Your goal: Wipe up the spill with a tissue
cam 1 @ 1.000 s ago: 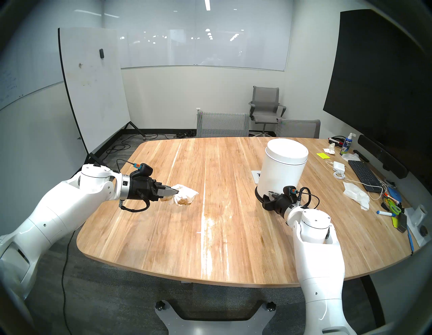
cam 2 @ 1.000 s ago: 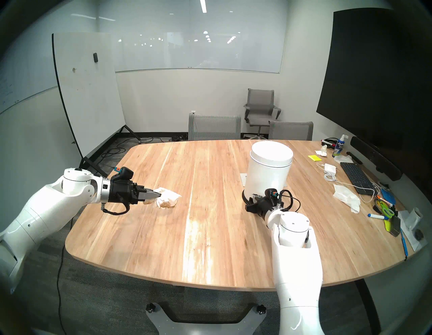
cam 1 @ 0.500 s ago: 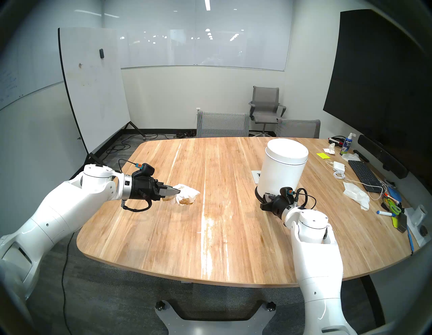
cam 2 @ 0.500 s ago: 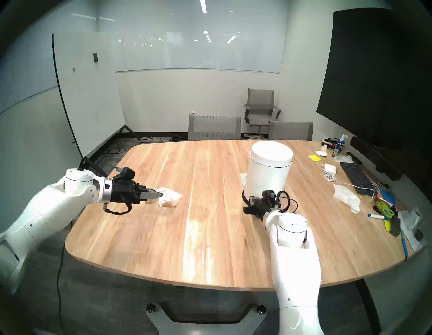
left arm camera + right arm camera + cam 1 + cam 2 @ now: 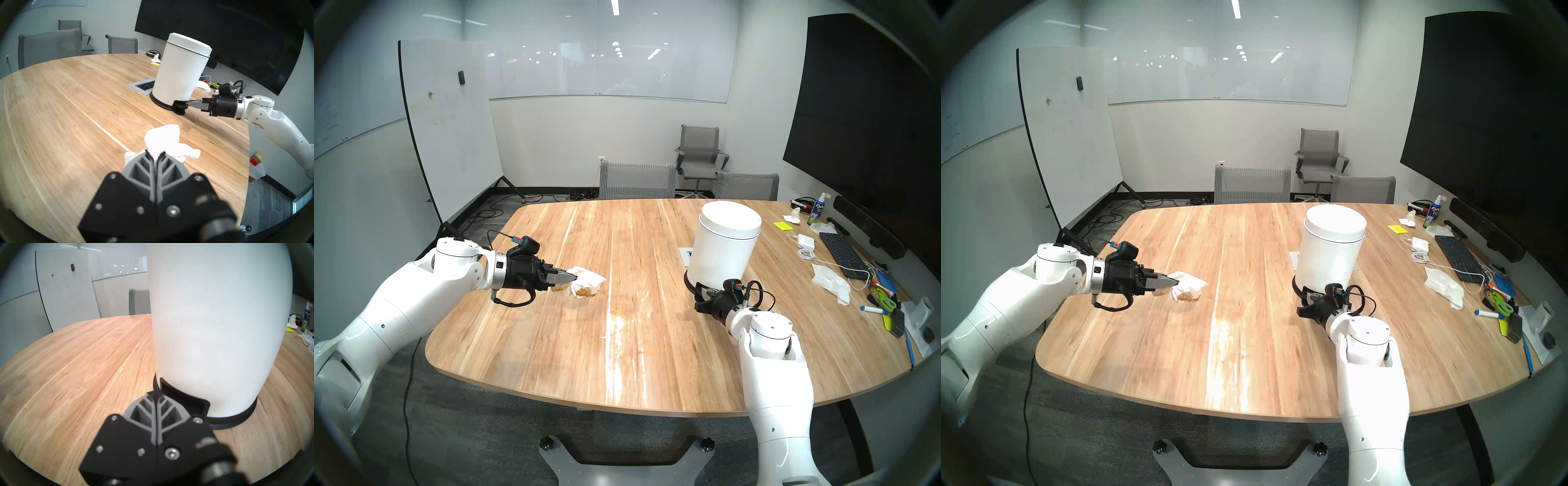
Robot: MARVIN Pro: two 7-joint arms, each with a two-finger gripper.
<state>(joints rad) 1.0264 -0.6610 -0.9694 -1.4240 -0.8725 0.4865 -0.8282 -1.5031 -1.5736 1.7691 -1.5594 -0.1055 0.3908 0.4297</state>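
Lower than a second ago, the right gripper [image 5: 157, 394], fingers pressed together, sits on the bin's black pedal [image 5: 185, 400]; the lid looks closed. Wiping seems done (only a pale streak [image 5: 614, 322] shows on the worktop [image 5: 653, 373]). Farther left, the left gripper [image 5: 573, 277] pinches the brown-stained tissue [image 5: 585, 285] aloft; next, press the pedal, then carry the tissue to the white bin [image 5: 721, 247].

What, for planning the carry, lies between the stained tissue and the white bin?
Only bare wooden table lies between the stained tissue and the white bin; the head views and the left wrist view show it.
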